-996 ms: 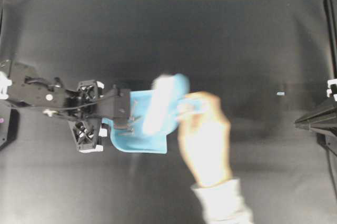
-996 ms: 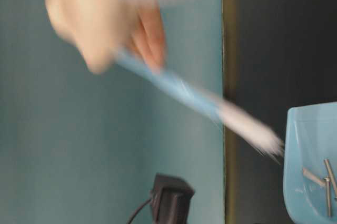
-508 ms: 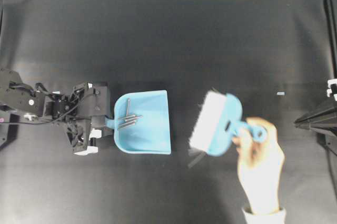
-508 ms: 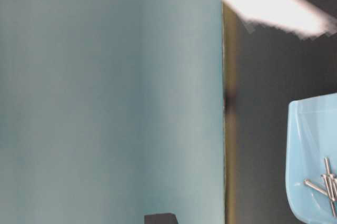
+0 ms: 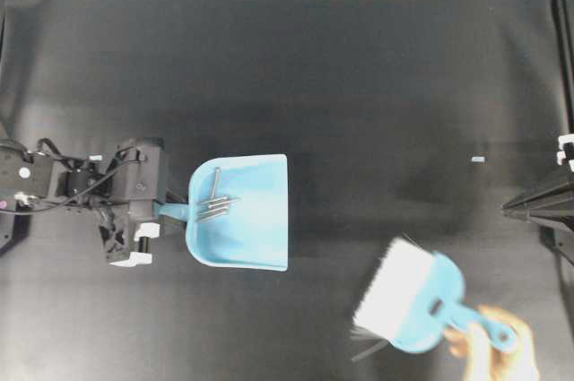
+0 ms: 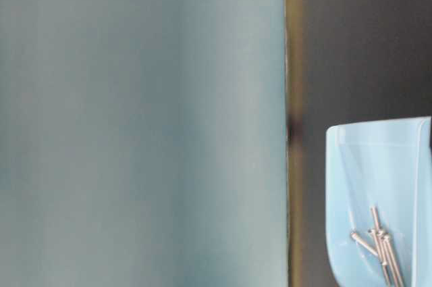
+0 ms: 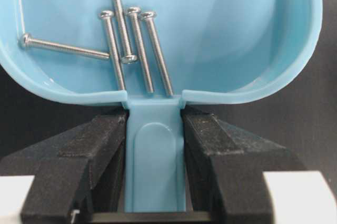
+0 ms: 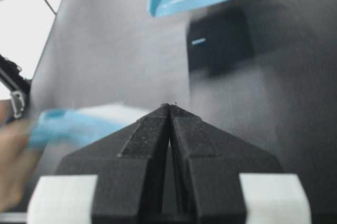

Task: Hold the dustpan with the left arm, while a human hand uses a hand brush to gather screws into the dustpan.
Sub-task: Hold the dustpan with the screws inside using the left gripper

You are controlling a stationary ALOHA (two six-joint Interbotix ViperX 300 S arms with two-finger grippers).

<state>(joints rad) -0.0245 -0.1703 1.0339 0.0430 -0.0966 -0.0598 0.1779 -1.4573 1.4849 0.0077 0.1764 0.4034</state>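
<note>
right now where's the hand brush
In the overhead view the hand brush is at the lower right, off the dustpan and well to its right, held by the human hand at the bottom edge.

Even, dim overhead light; dark surface (image 5: 359,85) matte. Hand brush (image 5: 408,302) and human hand (image 5: 498,354) motion-blurred. Soft glare inside dustpan (image 7: 221,29). Table-level view soft.

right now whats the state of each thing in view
dustpan: held by its handle, tray facing up
screws: five, loose at the back of the dustpan tray
left gripper: jaws shut on the dustpan handle
right gripper: jaws shut, empty
hand brush: held off to the side, away from the dustpan
human hand: gripping the brush handle
</note>
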